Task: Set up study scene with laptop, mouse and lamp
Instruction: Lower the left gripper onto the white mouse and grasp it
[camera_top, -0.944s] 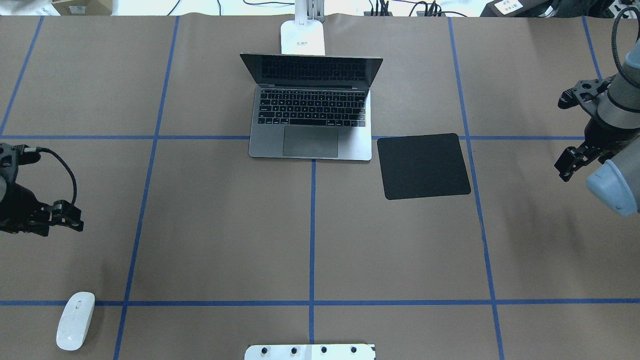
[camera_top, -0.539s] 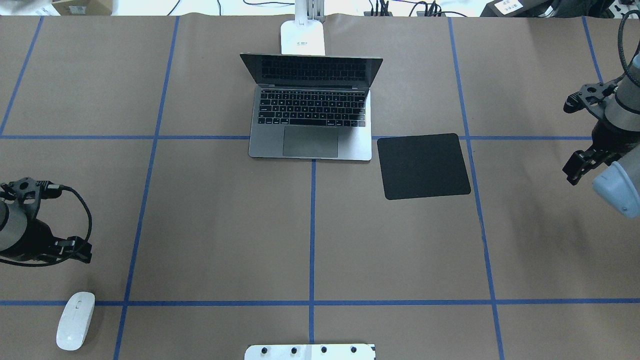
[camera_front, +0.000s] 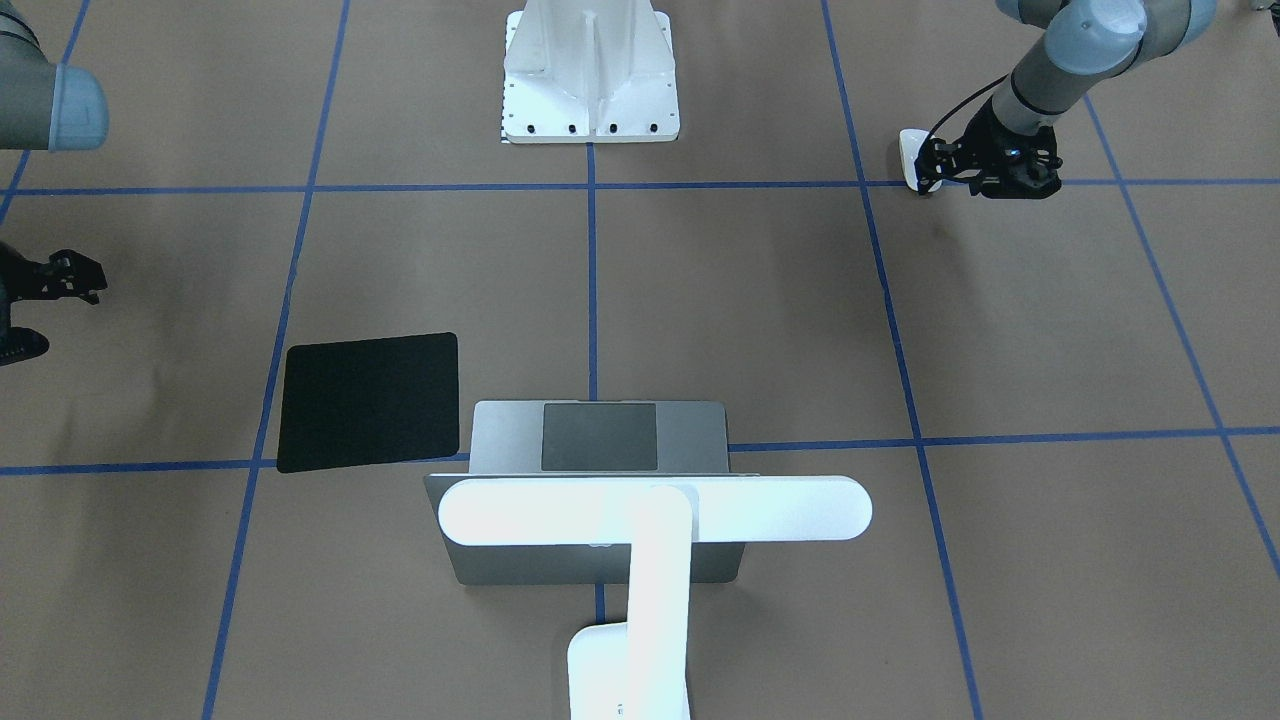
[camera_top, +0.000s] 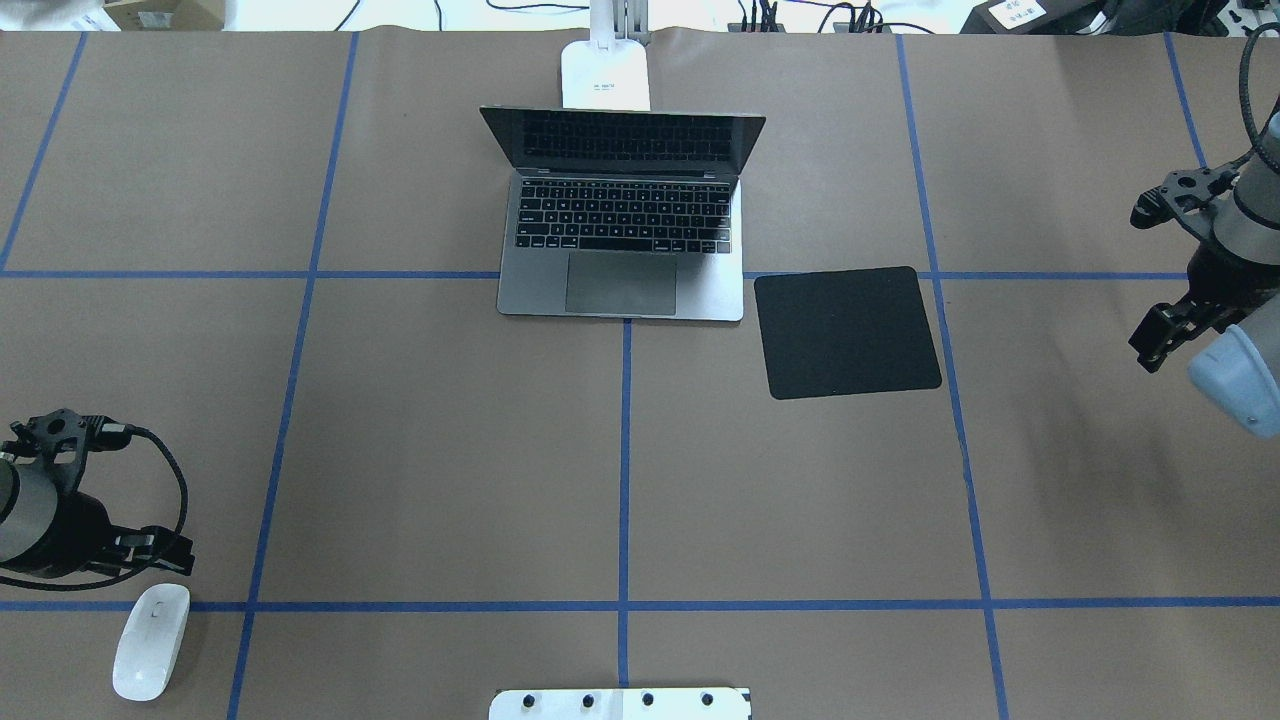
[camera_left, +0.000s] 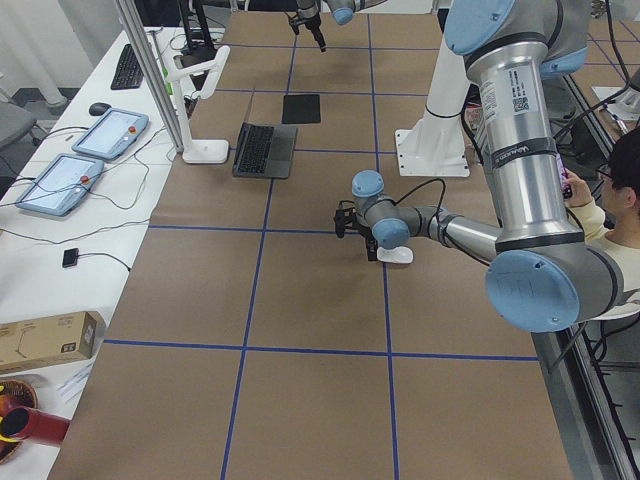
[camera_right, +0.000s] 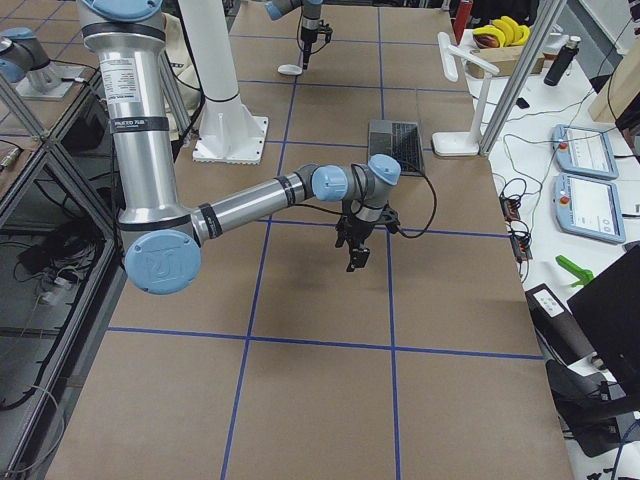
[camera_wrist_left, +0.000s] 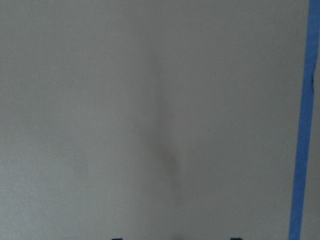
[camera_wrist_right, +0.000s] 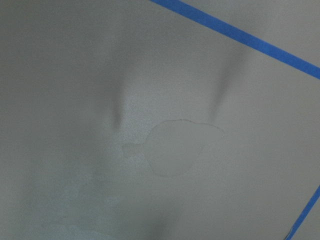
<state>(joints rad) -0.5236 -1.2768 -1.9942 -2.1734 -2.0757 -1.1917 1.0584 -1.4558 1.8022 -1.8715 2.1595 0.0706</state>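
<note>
The open grey laptop (camera_top: 620, 215) sits at the far middle of the table, with its trackpad toward me (camera_front: 598, 436). The white lamp (camera_front: 655, 510) stands behind it, its bar head over the lid; its base (camera_top: 605, 75) is at the far edge. The white mouse (camera_top: 150, 640) lies at the near left corner and is partly hidden in the front view (camera_front: 908, 152). My left gripper (camera_top: 168, 548) hovers just beyond the mouse, open and empty. My right gripper (camera_top: 1155, 342) hangs open and empty over bare table, to the right of the mat.
A flat black mat (camera_top: 847, 332) lies just right of the laptop. The white bolted pedestal (camera_front: 590, 75) stands at the near middle edge. Blue tape lines divide the brown table cover (camera_top: 450, 450) into squares. Both wrist views show only table paper.
My left gripper has moved toward the near edge, from mid-left down to just beside the mouse. My right gripper has drifted slightly to the right.
</note>
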